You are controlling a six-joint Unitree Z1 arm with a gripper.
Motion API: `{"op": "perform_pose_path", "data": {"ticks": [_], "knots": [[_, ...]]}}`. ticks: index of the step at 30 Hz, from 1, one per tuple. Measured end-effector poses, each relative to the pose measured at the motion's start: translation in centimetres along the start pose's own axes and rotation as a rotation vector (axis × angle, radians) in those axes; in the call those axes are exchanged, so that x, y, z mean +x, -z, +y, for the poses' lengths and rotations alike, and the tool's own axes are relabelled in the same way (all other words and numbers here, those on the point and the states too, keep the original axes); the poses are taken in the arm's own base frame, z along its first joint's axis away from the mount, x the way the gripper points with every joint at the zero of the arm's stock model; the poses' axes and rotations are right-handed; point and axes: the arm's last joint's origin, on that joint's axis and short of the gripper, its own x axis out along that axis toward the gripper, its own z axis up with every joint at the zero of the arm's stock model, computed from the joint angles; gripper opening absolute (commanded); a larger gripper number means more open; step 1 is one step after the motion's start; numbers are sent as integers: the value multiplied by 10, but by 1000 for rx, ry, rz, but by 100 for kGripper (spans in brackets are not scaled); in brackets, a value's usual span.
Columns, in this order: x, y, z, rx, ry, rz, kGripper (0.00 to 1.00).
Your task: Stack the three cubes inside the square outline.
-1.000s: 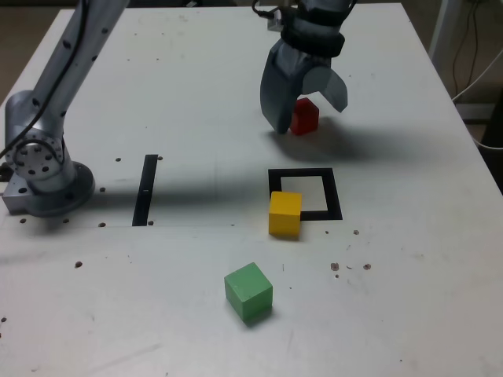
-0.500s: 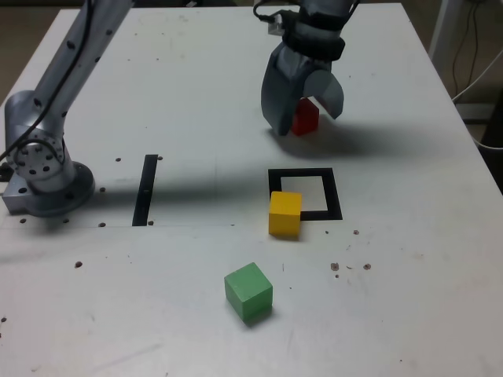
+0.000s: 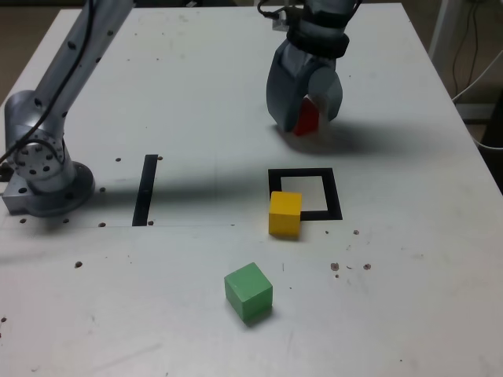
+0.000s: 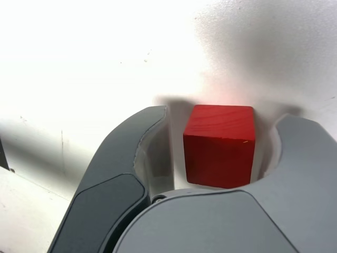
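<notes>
- The tool stands over the red cube at the far part of the white surface, pointing down.
- In the wrist view the red cube sits between the 2 jaws, which are part spread; a thin gap shows on each side of it, so whether they pinch it I cannot tell.
- The red cube rests on the surface, well apart from the square outline, which lies nearer the camera.
- The yellow cube sits on the outline's near corner at the exterior view's left, overlapping the black tape; most of the white centre is bare.
- The green cube lies nearer still, turned at an angle, apart from the yellow cube, with bare surface on every side.
- A straight black strip lies to the exterior view's left of the outline, near the arm's base.
- Open room runs between the red cube and the outline.
- The far edge and the edge at the exterior view's right are both well away from the cubes.
</notes>
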Motion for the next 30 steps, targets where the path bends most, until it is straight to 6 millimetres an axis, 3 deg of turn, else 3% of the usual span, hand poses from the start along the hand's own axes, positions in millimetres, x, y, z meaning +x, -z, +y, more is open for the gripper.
{"op": "perform_pose_path", "data": {"ticks": [18, 30], "knots": [[0, 5, -2, 17, 1, 15, 36], [-17, 22, -33, 110, -29, 3, 37]]}}
